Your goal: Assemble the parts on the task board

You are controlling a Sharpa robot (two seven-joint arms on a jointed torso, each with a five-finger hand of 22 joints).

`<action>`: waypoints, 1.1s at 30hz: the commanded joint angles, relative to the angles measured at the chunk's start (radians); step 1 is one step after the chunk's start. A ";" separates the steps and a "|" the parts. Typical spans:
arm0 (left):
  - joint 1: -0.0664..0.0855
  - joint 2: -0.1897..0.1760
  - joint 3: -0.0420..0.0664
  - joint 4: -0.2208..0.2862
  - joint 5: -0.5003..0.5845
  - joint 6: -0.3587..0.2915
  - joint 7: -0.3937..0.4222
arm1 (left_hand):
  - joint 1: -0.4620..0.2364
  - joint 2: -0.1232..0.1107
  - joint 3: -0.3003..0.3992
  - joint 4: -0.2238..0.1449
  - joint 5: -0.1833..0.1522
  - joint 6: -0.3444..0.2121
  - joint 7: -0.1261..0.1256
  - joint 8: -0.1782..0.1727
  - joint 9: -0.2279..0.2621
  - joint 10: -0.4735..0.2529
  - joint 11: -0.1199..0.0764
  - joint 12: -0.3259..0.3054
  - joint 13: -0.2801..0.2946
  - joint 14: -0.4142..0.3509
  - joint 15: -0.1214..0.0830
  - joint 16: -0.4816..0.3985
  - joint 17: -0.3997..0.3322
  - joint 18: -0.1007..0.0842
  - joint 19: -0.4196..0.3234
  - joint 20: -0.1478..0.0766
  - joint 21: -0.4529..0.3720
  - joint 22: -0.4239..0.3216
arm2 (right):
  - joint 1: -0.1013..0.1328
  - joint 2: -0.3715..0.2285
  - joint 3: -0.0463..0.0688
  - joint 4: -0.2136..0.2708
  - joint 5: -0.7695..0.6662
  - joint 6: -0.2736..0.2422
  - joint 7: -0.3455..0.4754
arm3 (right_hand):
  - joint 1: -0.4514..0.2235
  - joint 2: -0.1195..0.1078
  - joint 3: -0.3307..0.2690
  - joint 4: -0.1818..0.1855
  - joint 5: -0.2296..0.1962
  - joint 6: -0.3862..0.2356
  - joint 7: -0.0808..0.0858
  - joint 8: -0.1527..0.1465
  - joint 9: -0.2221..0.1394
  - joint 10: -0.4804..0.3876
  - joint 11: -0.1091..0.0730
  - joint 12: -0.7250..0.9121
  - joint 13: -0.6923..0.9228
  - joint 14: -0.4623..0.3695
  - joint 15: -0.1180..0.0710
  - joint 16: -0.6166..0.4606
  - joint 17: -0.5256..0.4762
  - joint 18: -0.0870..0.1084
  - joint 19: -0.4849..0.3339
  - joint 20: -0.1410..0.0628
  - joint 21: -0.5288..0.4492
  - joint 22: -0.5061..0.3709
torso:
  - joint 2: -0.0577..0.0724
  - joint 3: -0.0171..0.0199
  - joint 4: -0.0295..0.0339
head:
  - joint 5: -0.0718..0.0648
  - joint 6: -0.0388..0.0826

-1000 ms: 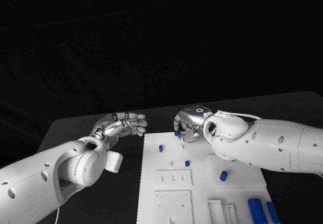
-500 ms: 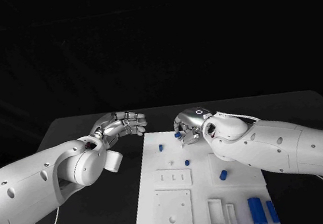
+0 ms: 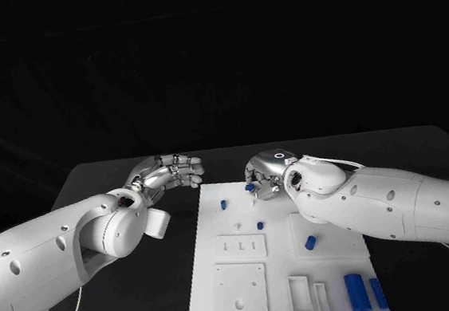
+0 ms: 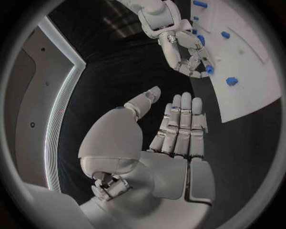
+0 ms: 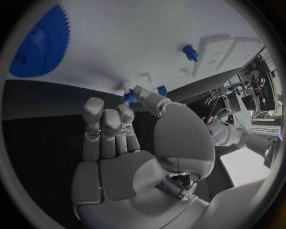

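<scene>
The right silver hand (image 3: 261,175) pinches a small blue plastic part (image 5: 129,97) above the flat white task board (image 3: 232,300); the left silver hand (image 4: 178,125) hovers empty, fingers extended.

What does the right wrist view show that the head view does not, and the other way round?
Right wrist view: a large blue toothed gear on the task board. Head view: the left robot hand, off the board with nothing in it, and two long blue parts at the board's near end. Both: the right robot hand pinching a small blue part at the board's far end.
</scene>
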 commanded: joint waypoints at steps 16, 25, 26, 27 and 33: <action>0.001 -0.001 0.001 -0.001 -0.002 0.017 0.005 | -0.008 -0.003 0.006 -0.001 -0.002 -0.006 0.024 -0.006 -0.002 -0.009 0.000 -0.005 0.002 -0.006 0.002 0.004 -0.001 0.015 -0.006 0.002 0.005 0.020 | -0.004 -0.029 0.000 0.028 -0.004 -0.004 -0.006 | -0.010 0.000 0.001 0.001 -0.004 0.024 0.020 0.001 0.001 -0.012 -0.002 0.004 -0.003 0.000 -0.004 -0.006 0.002 0.046 -0.002 -0.007 0.006 0.019 | 0.000 -0.0002 -0.0001 | -0.001 -0.001; 0.001 0.000 0.001 -0.003 -0.002 0.017 0.005 | -0.008 -0.003 0.006 -0.001 -0.002 -0.006 0.024 -0.006 -0.002 -0.009 0.000 -0.006 0.002 -0.007 0.002 0.004 -0.002 0.015 -0.006 0.002 0.005 0.020 | -0.004 -0.028 0.000 0.031 0.007 -0.030 0.000 | -0.012 -0.002 0.000 0.001 -0.004 0.022 0.021 0.000 0.001 -0.013 -0.002 0.003 -0.004 0.000 -0.004 -0.007 0.003 0.046 -0.003 -0.007 0.006 0.019 | 0.000 -0.0007 0.0002 | -0.002 0.001; 0.001 0.000 0.001 -0.003 -0.002 0.017 0.005 | -0.008 -0.003 0.006 -0.001 -0.002 -0.006 0.024 -0.006 -0.002 -0.009 0.000 -0.006 0.002 -0.007 0.002 0.004 -0.002 0.015 -0.006 0.002 0.005 0.020 | -0.004 -0.028 0.000 0.032 0.009 -0.033 0.003 | -0.012 -0.003 0.000 0.001 -0.004 0.021 0.021 -0.001 0.001 -0.014 -0.002 0.003 -0.004 0.000 -0.004 -0.008 0.003 0.046 -0.003 -0.008 0.006 0.019 | 0.000 -0.0007 0.0003 | -0.002 0.001; 0.001 0.000 0.001 -0.003 -0.002 0.017 0.005 | -0.008 -0.003 0.006 -0.001 -0.002 -0.006 0.024 -0.006 -0.002 -0.009 0.000 -0.006 0.002 -0.007 0.002 0.004 -0.002 0.015 -0.006 0.002 0.005 0.020 | -0.004 -0.028 0.000 0.033 0.012 -0.037 0.006 | -0.012 -0.004 0.000 0.001 -0.004 0.019 0.021 -0.002 0.001 -0.015 -0.001 0.003 -0.005 0.000 -0.004 -0.009 0.004 0.046 -0.004 -0.008 0.006 0.018 | 0.000 -0.0006 0.0007 | -0.002 0.002; 0.001 0.000 0.001 -0.005 -0.002 0.018 0.005 | -0.008 -0.003 0.006 -0.001 -0.002 -0.006 0.024 -0.006 -0.002 -0.009 0.000 -0.006 0.002 -0.007 0.002 0.005 -0.002 0.015 -0.007 0.002 0.005 0.020 | -0.004 -0.029 0.000 0.053 0.044 -0.072 0.025 | -0.013 -0.011 -0.002 0.001 -0.004 0.001 0.027 -0.014 -0.003 -0.018 0.003 0.003 -0.009 0.000 0.000 -0.013 0.006 0.046 -0.005 -0.010 0.005 0.017 | 0.000 -0.0011 0.0011 | -0.001 0.001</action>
